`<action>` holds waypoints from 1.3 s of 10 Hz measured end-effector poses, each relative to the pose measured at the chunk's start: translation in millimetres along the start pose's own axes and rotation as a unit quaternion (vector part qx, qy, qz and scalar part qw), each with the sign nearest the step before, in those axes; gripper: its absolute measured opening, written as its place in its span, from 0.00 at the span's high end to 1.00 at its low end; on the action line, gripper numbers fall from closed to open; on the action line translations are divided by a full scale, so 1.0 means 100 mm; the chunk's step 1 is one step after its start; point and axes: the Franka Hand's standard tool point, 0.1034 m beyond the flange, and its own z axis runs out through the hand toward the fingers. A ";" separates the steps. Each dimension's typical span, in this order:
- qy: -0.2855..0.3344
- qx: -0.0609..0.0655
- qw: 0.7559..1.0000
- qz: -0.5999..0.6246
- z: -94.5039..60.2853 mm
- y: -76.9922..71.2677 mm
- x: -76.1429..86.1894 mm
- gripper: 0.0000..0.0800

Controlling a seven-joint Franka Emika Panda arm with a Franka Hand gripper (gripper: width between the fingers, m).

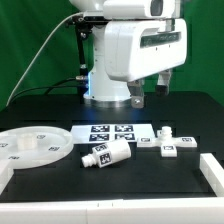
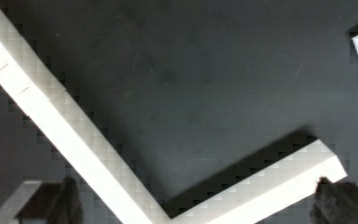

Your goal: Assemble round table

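The large rimmed round disc (image 1: 35, 148) lies flat at the exterior view's left. The short cylindrical post (image 1: 108, 153) lies on its side beside it, in front of the marker board (image 1: 112, 131). The cross-shaped base (image 1: 167, 143) lies at the exterior view's right. My gripper (image 1: 150, 90) hangs above the table in front of the parts, apart from all of them. In the wrist view the gripper (image 2: 194, 203) is open and empty, with its dark fingertips (image 2: 43, 205) far apart. None of the table parts shows between them.
White border rails (image 1: 100, 192) run along the front of the table and up its right side (image 1: 212, 172). In the wrist view two rails (image 2: 51, 110) meet in a corner below the gripper. The robot base (image 1: 105, 85) stands at the back.
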 end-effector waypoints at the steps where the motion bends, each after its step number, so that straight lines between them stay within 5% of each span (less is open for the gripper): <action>1: 0.000 0.000 1.000 -0.002 0.00 0.00 0.00 0.19; 4: 0.000 0.001 1.000 -0.001 0.01 0.00 0.00 0.19; 8: -0.004 0.001 0.991 -0.135 0.04 -0.16 -0.24 0.19; 13: -0.003 0.001 0.986 -0.164 0.06 -0.13 -0.30 0.19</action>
